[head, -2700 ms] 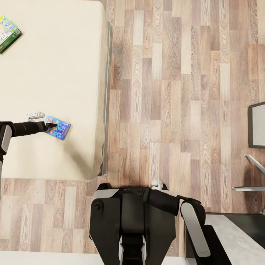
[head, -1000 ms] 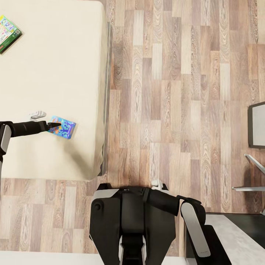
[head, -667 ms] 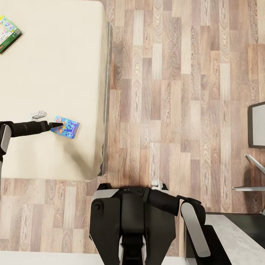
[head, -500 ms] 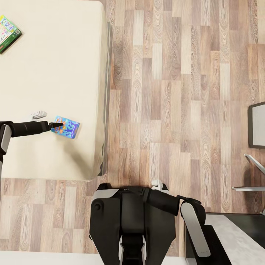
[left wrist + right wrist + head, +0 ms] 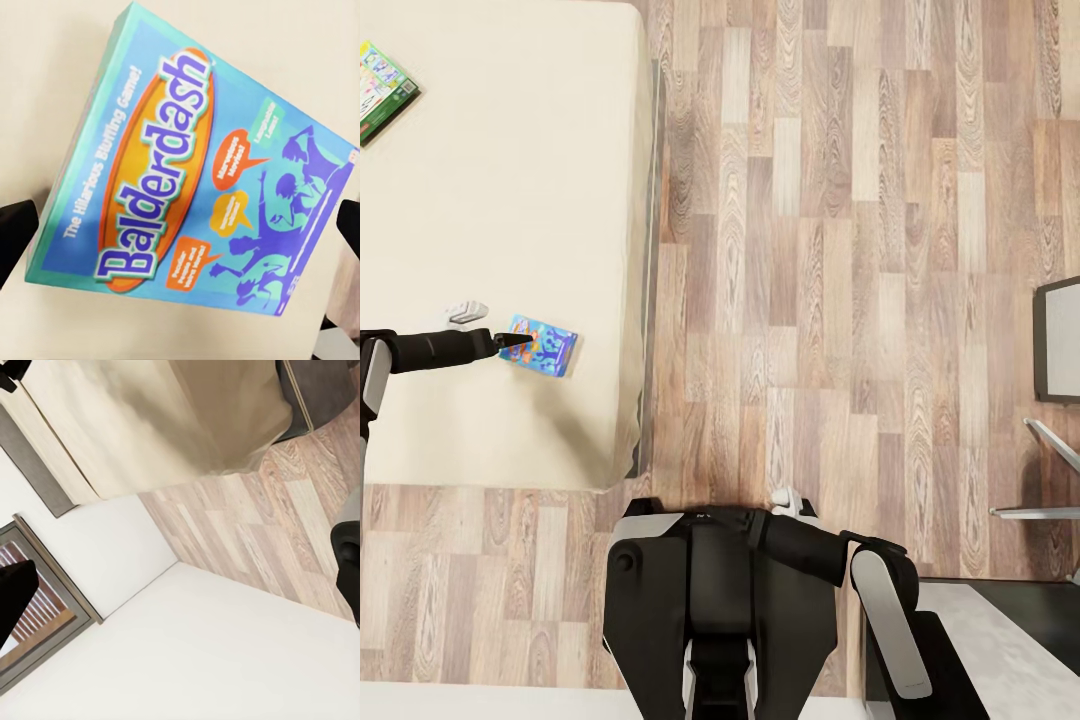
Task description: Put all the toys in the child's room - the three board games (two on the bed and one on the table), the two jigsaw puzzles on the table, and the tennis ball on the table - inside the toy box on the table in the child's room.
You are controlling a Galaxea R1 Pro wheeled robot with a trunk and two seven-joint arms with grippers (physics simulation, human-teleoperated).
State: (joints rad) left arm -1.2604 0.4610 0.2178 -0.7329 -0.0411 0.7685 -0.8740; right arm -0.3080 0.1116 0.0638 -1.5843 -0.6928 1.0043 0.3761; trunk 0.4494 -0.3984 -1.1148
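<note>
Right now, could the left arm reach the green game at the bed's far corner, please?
Probably not: the left gripper is stretched out at the Balderdash box, while the green game lies far up the bed.

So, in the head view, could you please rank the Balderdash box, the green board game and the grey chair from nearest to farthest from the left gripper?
1. Balderdash box, right at the left gripper.
2. Green board game, at the bed's far corner.
3. Grey chair, across the floor.
</note>
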